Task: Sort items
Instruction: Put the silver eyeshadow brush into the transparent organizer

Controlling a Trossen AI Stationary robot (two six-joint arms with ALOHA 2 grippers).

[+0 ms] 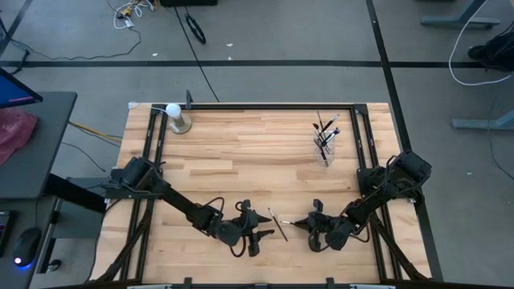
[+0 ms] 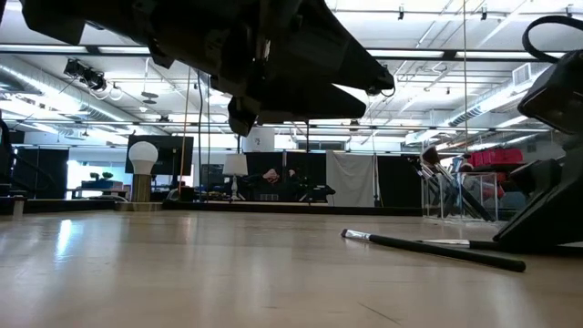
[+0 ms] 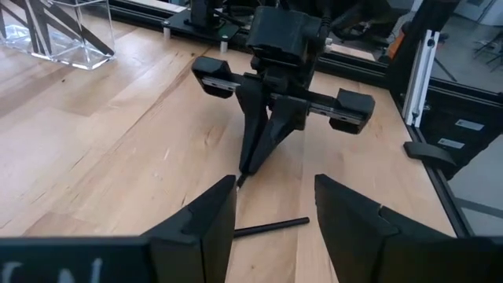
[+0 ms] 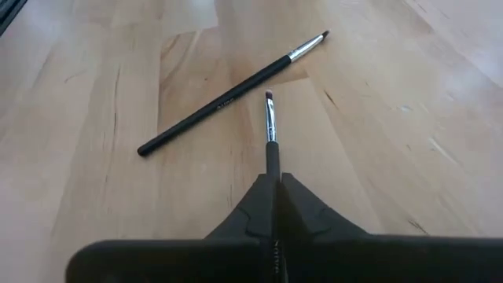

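The items are thin dark makeup brushes: one loose brush [image 4: 228, 94] lies flat on the pale butcher-block table [image 1: 241, 152] near its front edge, between the two grippers, and several more stand together in a clear cup [image 1: 324, 148] toward the table's far right. A white ball on a metallic base [image 1: 175, 118] stands at the far left corner. Black rails frame the table; around it is grey floor with dark tape lines and cables, and the low view shows an open workshop with ceiling ducts. Pale lettering runs along the loose brush's handle, too small to read. The right gripper [image 4: 273, 174] is clamped tight on a second brush [image 4: 270, 126], whose tip points out just beside the loose one. The left gripper [image 3: 275, 208] hovers with its fingers spread, empty, facing the right gripper across the loose brush.
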